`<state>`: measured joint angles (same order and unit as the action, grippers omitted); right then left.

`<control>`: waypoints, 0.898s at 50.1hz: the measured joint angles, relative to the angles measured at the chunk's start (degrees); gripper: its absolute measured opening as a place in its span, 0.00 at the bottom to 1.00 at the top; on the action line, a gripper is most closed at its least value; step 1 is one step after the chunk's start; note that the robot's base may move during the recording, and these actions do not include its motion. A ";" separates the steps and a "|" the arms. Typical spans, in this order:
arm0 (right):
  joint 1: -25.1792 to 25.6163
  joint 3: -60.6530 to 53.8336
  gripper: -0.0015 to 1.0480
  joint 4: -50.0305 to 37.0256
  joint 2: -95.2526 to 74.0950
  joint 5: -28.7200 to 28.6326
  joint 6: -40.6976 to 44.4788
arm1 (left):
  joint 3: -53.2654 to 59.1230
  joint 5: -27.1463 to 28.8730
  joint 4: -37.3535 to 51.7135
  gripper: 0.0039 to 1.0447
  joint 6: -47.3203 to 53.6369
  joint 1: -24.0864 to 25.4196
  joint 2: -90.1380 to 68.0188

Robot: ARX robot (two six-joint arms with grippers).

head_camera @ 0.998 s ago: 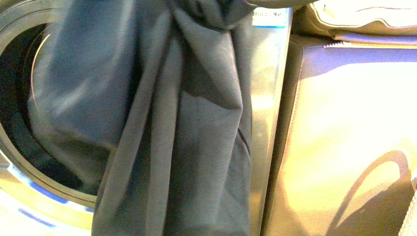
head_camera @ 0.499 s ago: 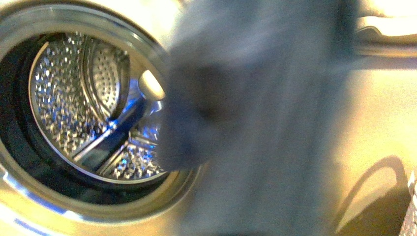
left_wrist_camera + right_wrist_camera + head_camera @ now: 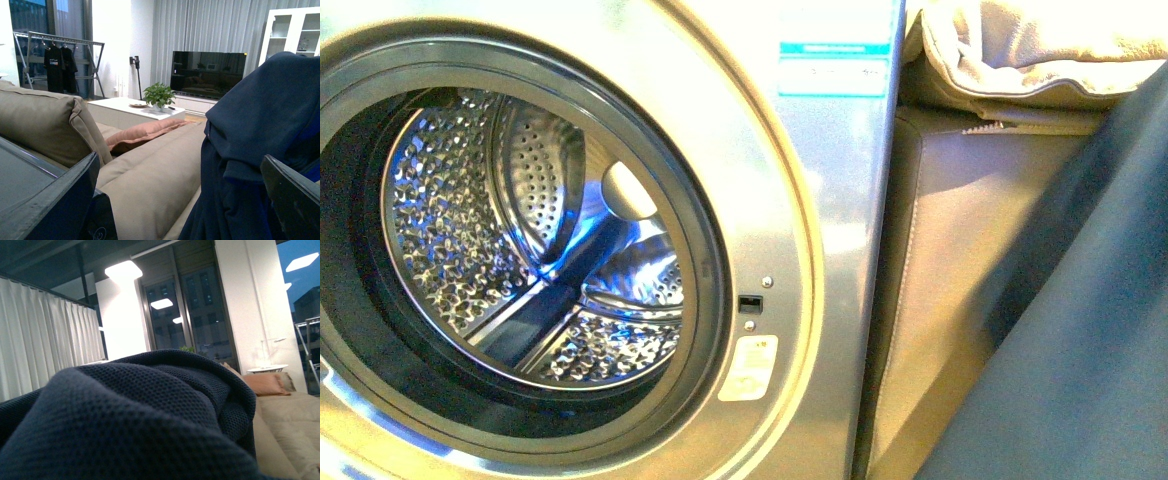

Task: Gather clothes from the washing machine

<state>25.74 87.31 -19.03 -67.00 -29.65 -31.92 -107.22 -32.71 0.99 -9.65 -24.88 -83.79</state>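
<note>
Hanging outside the washing machine [image 3: 825,200], the clothes [image 3: 1080,340] fill the front view from 3 to 5 o'clock, with the open drum [image 3: 510,230] at 9 o'clock. The left claw [image 3: 180,160] is spread wide, gripping nothing, and the navy cloth drapes just beyond one of its fingers [image 3: 295,205]. Knit fabric blankets the right wrist view, hiding the right claw, so its grip cannot be told.

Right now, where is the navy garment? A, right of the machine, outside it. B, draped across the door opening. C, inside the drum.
A: the garment hangs at the right, past the machine edge; the drum shows only bare steel.
</note>
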 joint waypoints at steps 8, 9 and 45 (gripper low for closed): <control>9.22 2.10 0.07 0.83 -0.24 -4.31 -0.79 | -0.02 0.00 0.00 0.94 0.00 0.00 0.00; 10.56 2.12 0.07 0.61 -0.39 -4.76 -1.05 | -0.02 0.00 0.00 0.94 0.00 0.00 0.00; 14.19 -44.22 0.07 12.48 -9.70 -4.24 28.72 | -0.04 0.00 0.00 0.94 0.00 0.00 0.00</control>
<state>39.92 43.09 -6.55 -76.71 -33.89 -3.20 -107.26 -32.71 0.99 -9.65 -24.88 -83.79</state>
